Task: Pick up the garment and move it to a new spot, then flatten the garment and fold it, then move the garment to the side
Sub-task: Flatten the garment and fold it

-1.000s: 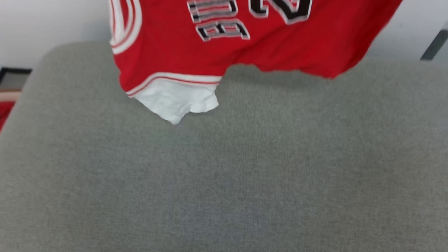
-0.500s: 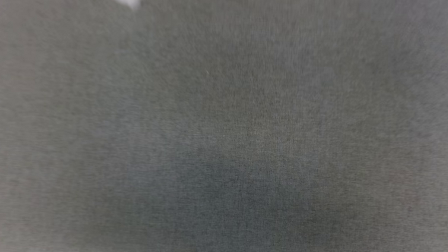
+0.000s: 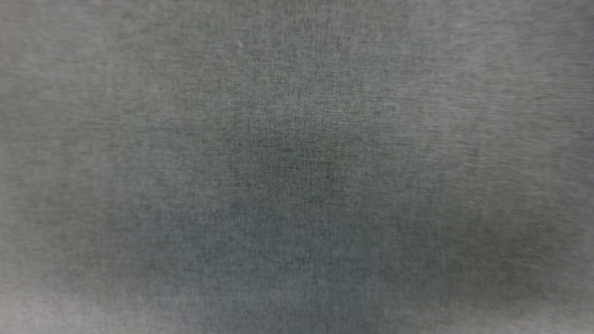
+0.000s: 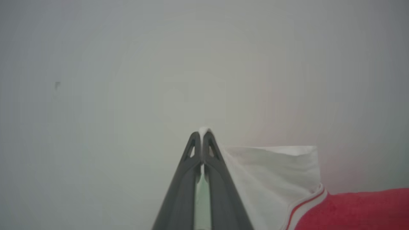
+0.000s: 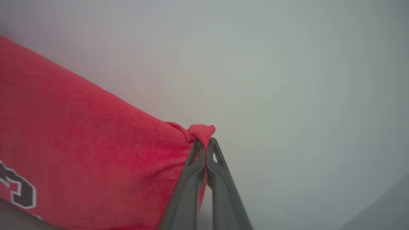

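Garment cloth is caught in both hands, held up off the grey cloth-covered worktop.

In the left wrist view the left hand has its two dark fingers pressed together, with a small tuft of white cloth poking out past their tips. From there the white sleeve runs off to the right in a taut, flat-topped fold. It ends in red-and-white striped trim, and the red body lies along the lower right edge.

In the right wrist view the right hand is likewise clamped tight, nipping a bunched red corner that sticks up just above the fingertips. The red cloth stretches away to the left as a broad, sloping sheet, and part of the black-and-white lettering shows at its lower left. Beyond the garment, both wrist views have a pale, blurred background; what it is cannot be told.

The head view looks onto the worktop at close range, soft and blurred, with a darker shadow across its middle and lower part. A second ago that view took in the jersey hanging over the far end of the worktop, white sleeve dangling, with a pale wall behind. Half a second ago it caught a white sleeve tip at its top left. The whole picture has shifted, so the camera has swung, and the hands have come down with the garment too.
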Tool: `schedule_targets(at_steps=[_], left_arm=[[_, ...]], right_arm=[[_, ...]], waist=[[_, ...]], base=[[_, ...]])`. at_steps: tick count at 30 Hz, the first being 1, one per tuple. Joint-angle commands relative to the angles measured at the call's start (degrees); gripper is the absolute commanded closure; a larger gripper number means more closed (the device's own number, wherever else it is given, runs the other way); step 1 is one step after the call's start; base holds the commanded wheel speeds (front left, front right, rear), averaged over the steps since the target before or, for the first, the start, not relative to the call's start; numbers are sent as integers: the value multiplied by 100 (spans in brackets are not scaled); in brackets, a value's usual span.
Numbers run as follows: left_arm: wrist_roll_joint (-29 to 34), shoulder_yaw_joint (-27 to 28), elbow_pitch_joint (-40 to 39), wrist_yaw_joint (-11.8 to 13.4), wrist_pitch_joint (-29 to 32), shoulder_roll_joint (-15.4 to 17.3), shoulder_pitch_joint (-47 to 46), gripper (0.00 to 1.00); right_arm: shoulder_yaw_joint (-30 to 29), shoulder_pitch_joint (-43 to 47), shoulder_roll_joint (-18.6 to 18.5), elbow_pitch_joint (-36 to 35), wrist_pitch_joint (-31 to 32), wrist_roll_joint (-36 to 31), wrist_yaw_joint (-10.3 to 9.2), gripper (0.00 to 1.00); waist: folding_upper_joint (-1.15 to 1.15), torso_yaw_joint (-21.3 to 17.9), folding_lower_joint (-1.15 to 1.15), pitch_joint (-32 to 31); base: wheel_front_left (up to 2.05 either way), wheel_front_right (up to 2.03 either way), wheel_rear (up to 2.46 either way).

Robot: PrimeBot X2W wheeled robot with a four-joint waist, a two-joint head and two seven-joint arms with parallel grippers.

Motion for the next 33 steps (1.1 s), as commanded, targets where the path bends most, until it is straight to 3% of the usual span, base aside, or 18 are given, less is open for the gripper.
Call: schedule_targets(at_steps=[1, 6, 13, 20, 26, 29, 33], left_arm=[[97, 58, -62, -14, 0, -20, 135, 100], [139, 196, 35, -38, -1, -164, 737, 100], [-94, -336, 138, -76, 209, -397, 1608, 100], [-644, -1194, -674, -73, 750, 32, 2812, 100], [-1009, -1672, -1370, -73, 1029, 449, 3804, 100], [-1190, -1833, -1814, -73, 1095, 714, 4449, 100], [-1476, -1950, -2517, 68, 1179, 1082, 5432, 100]], right_arm=[[-9, 55, 49, 54, -35, -67, -6, 100], [-7, 149, 128, 242, -58, -268, -6, 100], [402, 512, 26, 488, -66, -125, -6, 100], [1158, 1452, -29, 647, 171, 705, -6, 100], [1909, 2539, -268, 211, 479, 1643, -6, 100], [2392, 3348, -574, -468, 765, 2361, -6, 100], [2983, 4473, -1306, -1748, 1376, 3307, -6, 100]], waist=[[0, 149, 0, 532], [0, 356, 0, 309], [0, 673, 0, -566], [0, 805, 0, -1725], [0, 865, 0, -2481], [0, 881, 0, -2912], [0, 887, 0, -3415]], base=[[0, 0, 0], [0, 0, 0], [0, 0, 0], [0, 0, 0], [0, 0, 0], [0, 0, 0], [0, 0, 0]])
